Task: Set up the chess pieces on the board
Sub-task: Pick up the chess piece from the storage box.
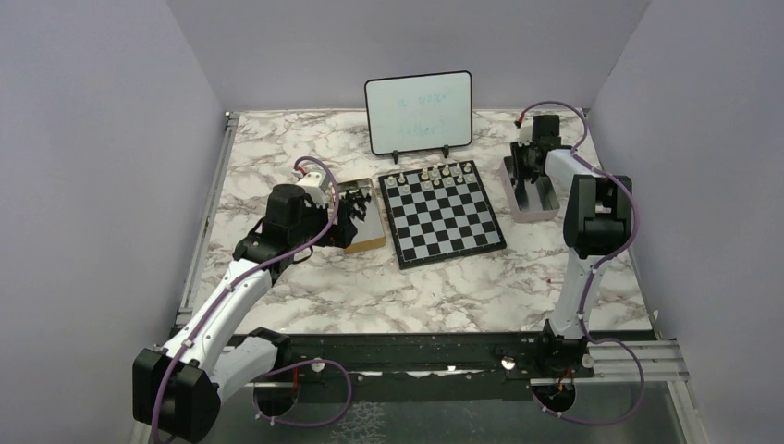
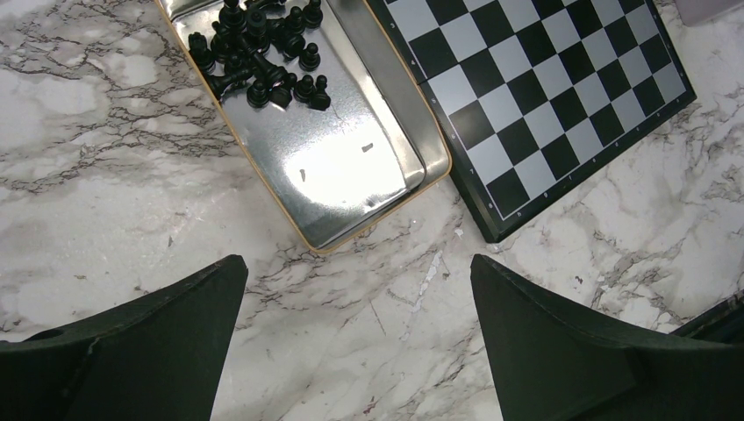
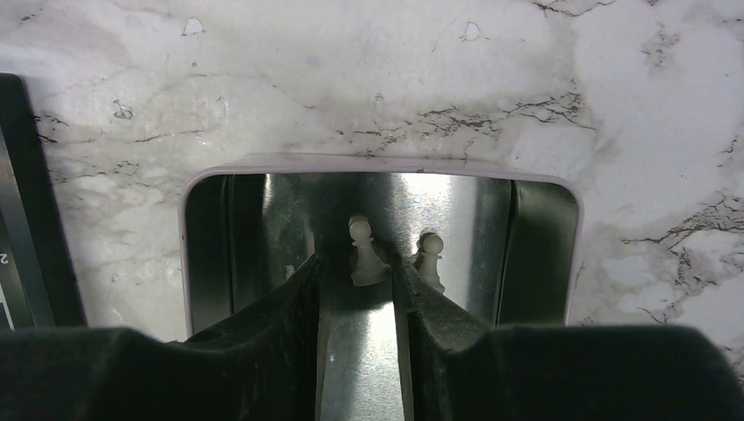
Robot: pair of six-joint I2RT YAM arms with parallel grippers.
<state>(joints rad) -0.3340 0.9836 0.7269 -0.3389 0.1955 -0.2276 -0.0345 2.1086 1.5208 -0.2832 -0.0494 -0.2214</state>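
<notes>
The board [image 1: 444,215] lies mid-table, with several white chess pieces [image 1: 430,174] standing on its far rows. My right gripper [image 3: 358,261] reaches down into a pale-rimmed metal tin [image 3: 368,163]. Its jaws are narrowed but open. One white pawn [image 3: 364,254] lies between the fingertips, close to the right finger and with a gap to the left one. Just outside the right finger lies a second pawn [image 3: 429,254]. My left gripper [image 2: 360,289] hangs wide open and empty above bare marble, near a gold-rimmed tin [image 2: 351,175] holding black chessmen [image 2: 263,53].
A small whiteboard [image 1: 418,111] on a stand sits behind the board. The gold-rimmed tin [image 1: 365,239] lies against the board's left edge, and the pale-rimmed tin [image 1: 545,211] is to its right. Purple walls close in the table on three sides.
</notes>
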